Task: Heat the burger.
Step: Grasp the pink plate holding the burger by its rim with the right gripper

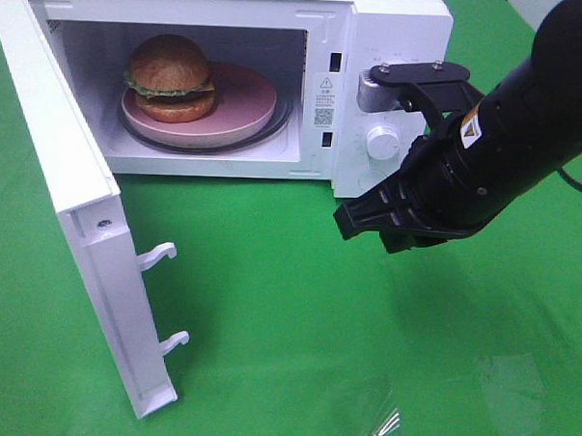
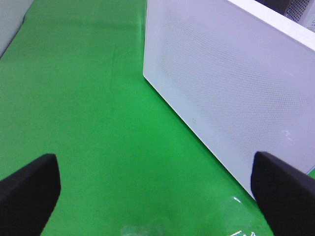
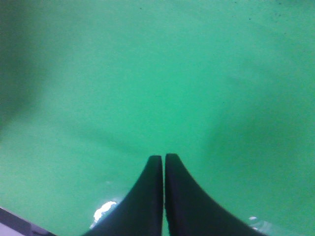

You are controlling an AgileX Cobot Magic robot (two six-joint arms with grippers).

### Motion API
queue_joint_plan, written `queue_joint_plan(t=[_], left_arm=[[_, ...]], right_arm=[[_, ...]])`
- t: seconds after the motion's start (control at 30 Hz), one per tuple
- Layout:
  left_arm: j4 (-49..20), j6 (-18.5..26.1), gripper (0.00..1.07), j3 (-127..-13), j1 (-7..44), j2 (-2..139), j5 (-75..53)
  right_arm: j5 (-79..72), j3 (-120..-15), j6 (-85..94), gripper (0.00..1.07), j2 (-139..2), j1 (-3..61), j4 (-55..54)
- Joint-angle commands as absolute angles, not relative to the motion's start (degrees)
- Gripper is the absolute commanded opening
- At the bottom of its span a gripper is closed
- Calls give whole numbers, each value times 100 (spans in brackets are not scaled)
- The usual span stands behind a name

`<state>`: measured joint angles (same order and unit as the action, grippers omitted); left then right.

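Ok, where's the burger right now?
In the exterior high view, upper left: the burger sits on the left part of the pink plate inside the open microwave.

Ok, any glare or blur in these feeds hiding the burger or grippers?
Exterior high: sharp; burger lit inside the microwave, one glare patch on the green cloth. Left wrist: clear, faint sheen on the cloth. Right wrist: soft and hazy, the shut right gripper a dark silhouette.

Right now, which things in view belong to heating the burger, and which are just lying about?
Job in hand: burger; pink plate under it; open microwave; control knob; right pincer, shut.
Lying about: clear plastic scrap; green cloth; left pincer, open, idle.
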<state>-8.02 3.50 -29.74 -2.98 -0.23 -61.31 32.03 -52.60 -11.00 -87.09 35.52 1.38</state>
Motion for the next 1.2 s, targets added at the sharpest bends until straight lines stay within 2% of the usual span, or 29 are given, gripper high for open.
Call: queue_joint_plan(t=[0.03,0.33,0.8,0.93,1.0,1.03,1.07,1.1,1.13,1.17,1.2], left_arm=[[-837,361,97,-2956,-304,-57,-6125],[-837,361,97,-2956,-304,-57,-6125],[-837,361,97,-2956,-304,-57,-6125],[-837,361,97,-2956,-304,-57,-6125],[-837,361,97,-2956,-304,-57,-6125],[-837,361,97,-2956,-304,-57,-6125],[-837,361,97,-2956,-304,-57,-6125],[-837,361,97,-2956,-304,-57,-6125],[-837,361,97,-2956,-304,-57,-6125],[-837,361,97,-2956,-304,-57,-6125],[-837,361,97,-2956,-304,-57,-6125]], right_arm=[[4068,-5621,-401,3,-8657,3547,470],[5008,-6096,1960,5,-8657,3547,476],[4750,-6113,5248,15,-8640,3547,1146],[4280,-6113,5850,23,-8640,3547,1421],[3787,-6113,6022,39,-8640,3547,1730],[3787,-6113,6022,39,-8640,3547,1730],[3564,-6113,6016,50,-8640,3547,1788],[3564,-6113,6016,50,-8640,3547,1788],[3438,-6113,6005,56,-8640,3558,1788],[3214,-6113,5913,68,-8646,3564,1776],[3214,-6113,5913,68,-8646,3564,1776]])
